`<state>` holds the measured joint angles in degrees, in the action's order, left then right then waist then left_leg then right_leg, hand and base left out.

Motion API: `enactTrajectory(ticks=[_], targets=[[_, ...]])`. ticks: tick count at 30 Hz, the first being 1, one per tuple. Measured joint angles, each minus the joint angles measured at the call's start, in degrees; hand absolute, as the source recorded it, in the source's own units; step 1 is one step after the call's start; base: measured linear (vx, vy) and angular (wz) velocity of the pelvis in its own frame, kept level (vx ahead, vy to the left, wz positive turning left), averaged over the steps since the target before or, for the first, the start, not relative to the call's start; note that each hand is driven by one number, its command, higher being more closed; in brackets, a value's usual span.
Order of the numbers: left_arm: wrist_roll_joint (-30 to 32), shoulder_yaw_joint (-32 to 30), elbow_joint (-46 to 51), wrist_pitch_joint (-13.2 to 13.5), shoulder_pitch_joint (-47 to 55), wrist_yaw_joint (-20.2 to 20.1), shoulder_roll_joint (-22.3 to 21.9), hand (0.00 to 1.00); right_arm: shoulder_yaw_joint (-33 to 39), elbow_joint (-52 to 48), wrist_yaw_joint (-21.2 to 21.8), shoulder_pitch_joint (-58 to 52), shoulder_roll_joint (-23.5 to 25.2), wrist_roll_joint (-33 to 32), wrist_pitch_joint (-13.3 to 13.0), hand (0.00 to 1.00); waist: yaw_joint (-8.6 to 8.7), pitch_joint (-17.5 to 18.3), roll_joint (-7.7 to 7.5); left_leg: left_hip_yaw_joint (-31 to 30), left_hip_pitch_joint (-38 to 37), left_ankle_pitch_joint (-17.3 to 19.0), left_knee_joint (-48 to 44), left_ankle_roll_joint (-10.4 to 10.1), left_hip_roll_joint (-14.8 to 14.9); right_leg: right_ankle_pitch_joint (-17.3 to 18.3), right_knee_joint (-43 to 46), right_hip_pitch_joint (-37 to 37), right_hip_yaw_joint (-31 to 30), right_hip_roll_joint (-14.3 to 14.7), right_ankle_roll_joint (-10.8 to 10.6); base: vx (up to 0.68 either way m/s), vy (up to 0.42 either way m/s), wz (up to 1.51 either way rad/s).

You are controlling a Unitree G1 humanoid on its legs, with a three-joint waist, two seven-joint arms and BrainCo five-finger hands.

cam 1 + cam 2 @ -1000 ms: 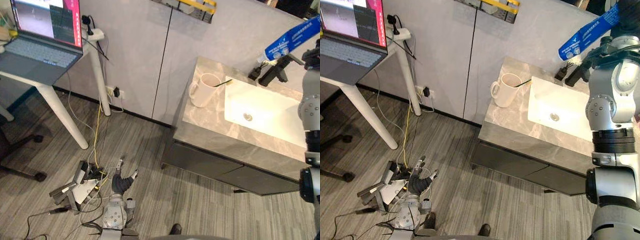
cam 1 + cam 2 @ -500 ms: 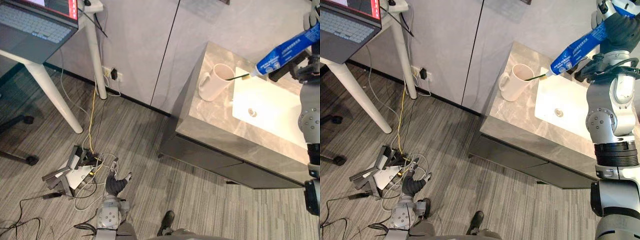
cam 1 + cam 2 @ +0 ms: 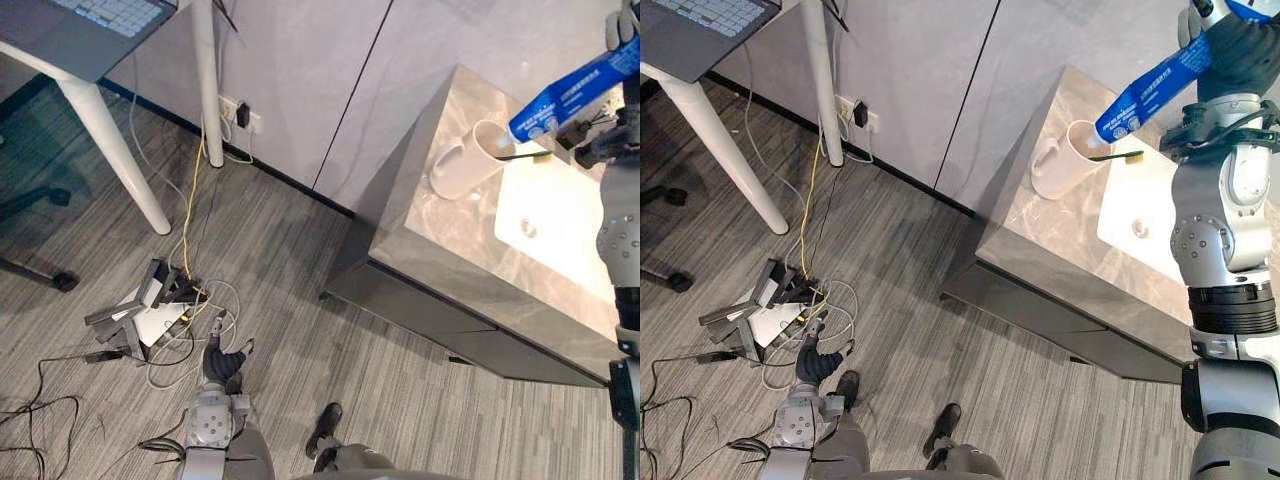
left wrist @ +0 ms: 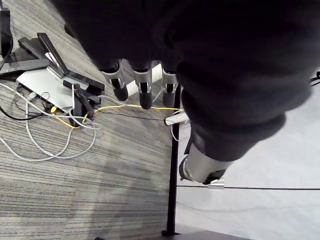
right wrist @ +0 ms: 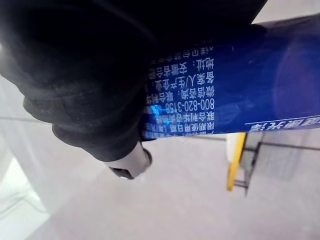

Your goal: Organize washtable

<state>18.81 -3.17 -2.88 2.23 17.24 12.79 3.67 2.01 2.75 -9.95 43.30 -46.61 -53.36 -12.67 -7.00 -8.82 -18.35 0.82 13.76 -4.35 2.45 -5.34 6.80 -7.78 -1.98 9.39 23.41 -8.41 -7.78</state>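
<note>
Toothpaste tube nozzle near mug rim, tail buried in clamped right hand; left hand relaxed

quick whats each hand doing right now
Left hand: open, holding nothing.
Right hand: shut on the blue plastic toothpaste tube.

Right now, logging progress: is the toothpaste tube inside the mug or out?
Out. The right hand is curled round the blue tube, holding it tilted with its cap end by the white mug rim.
</note>
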Motion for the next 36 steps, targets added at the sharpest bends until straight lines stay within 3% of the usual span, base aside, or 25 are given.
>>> enactTrajectory(ticks=[5, 14, 28, 36], targets=[[0.0, -0.2, -0.1, -0.2, -0.7, 0.0, 0.0, 0.00, 0.4, 0.2, -0.2, 0.2, 0.2, 0.0, -0.5, 1.00, -0.04, -1.7, -0.87, -1.0, 1.1, 0.0, -0.5, 0.0, 0.0, 0.0, 0.0, 0.3, 0.3, 0.2, 0.0, 0.01, 0.015, 0.08], [0.1, -0.3, -2.6, -0.4, -2.9, 0.0, 0.2, 0.00, 4.3, 1.5, -2.4, 0.3, 0.9, 0.2, -1.1, 1.00, -0.14, -3.9, -0.91, -2.2, 2.6, 0.0, -1.3, 0.0, 0.0, -0.2, 0.0, 0.9, 1.6, 0.2, 0.3, 0.00, 0.008, 0.04], [0.1, 3.4, -6.2, -0.4, -7.4, -0.9, 3.4, 0.00, 4.3, 4.9, -2.5, 4.1, 0.8, 0.4, -3.8, 1.00, -0.17, -4.7, -0.93, -2.4, 7.0, 0.1, -3.5, 0.1, -0.5, -0.9, -0.6, 4.1, 1.5, 0.3, 1.2, 0.00, 0.007, -0.01], [0.0, 3.6, -6.8, -0.4, -8.0, -1.5, 3.5, 0.00, 4.5, 4.8, -2.7, 4.2, 1.3, 2.2, -3.8, 1.00, -0.16, -6.3, -0.91, -2.4, 9.5, 0.0, -4.9, 0.1, -0.6, -1.4, -1.3, 5.8, 1.5, 0.3, 1.8, -0.03, 0.011, -0.01]])
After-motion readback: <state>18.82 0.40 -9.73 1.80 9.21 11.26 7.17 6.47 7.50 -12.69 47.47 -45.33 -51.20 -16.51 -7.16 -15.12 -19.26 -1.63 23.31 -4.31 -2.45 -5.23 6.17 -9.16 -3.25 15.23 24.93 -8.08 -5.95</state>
